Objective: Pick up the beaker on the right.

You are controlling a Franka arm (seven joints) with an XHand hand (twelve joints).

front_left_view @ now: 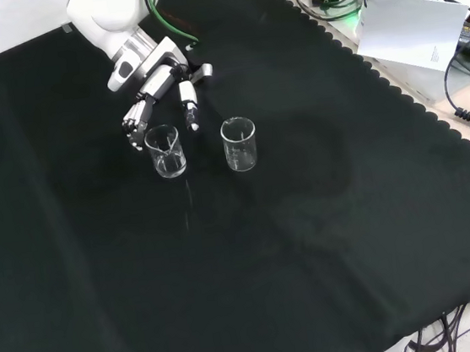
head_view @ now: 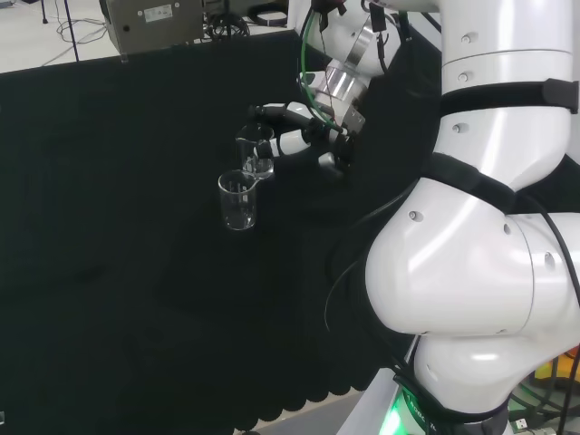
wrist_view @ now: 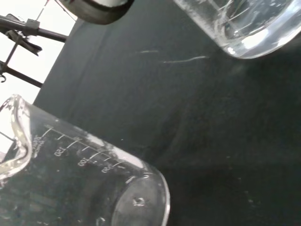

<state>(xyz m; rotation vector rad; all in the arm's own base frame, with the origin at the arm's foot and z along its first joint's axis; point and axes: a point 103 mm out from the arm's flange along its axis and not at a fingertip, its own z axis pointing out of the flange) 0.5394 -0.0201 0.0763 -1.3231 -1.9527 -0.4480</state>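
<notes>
Glass beaker [front_left_view: 240, 143] beside hand-flanked twin beaker [front_left_view: 165, 152].

Clear glass beaker [front_left_view: 239, 143] – upright on the cloth, right of the other in front view.

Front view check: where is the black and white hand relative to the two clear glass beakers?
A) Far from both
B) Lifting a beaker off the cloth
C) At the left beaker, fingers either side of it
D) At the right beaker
C: the black and white hand has fingers flanking the left clear glass beaker; the right clear glass beaker stands apart, both on the black cloth.
</notes>
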